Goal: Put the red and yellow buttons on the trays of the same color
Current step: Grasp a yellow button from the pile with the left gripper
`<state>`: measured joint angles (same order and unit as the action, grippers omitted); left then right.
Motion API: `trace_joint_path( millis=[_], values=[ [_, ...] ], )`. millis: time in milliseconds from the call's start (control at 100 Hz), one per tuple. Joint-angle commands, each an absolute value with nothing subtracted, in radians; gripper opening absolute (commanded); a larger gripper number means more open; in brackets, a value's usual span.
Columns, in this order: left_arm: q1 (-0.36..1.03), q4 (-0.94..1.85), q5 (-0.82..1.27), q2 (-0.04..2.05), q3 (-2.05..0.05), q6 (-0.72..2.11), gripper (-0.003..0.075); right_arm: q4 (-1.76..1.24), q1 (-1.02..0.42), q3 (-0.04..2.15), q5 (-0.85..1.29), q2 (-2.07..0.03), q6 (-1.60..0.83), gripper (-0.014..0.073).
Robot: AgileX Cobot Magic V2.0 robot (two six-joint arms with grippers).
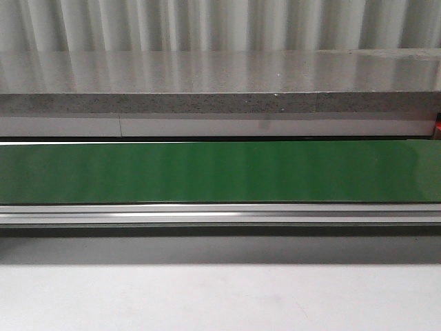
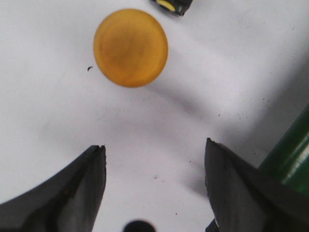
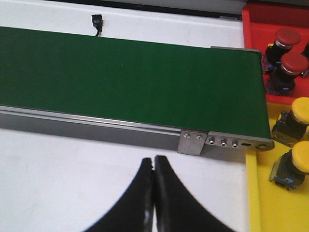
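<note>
Green belting runs across the front view, the conveyor belt lying bare between a grey stone ledge behind and an aluminium side rail in front; no arm shows there.

From the right wrist view, the same belt ends at a metal end plate with small screws. Just past that end sit the red tray, with two red buttons standing in it, and the yellow tray, with two yellow buttons in it. The right gripper hangs over the white table with its fingers pressed together, nothing between them.

From the left wrist view, the left gripper is spread wide and empty above the white surface. A round yellow button cap lies flat ahead of the fingers, well apart from both. A small black and yellow part shows just beyond it, cut by the frame edge.

No writing or brand can be read anywhere.
</note>
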<state>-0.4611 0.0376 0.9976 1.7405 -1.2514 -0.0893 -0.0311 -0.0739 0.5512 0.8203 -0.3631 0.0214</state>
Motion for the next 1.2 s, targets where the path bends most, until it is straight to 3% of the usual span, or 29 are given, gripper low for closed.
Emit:
trace_joint_path(
  millis=[0,650,1190],
  values=[
    [-0.463,0.037,0.99,1.731,-1.302,-0.103,0.043,-0.03,-0.073,0.575,0.754,-0.37,0.011,-0.0067],
    [-0.463,0.0,1.015,1.877,-1.445,-0.117,0.043,-0.03,-0.073,0.575,0.754,-0.37,0.011,-0.0067],
    [-0.463,-0.022,0.9,1.877,-1.445,-0.123,0.043,-0.03,-0.073,0.575,0.754,-0.37,0.011,-0.0067]
  ],
)
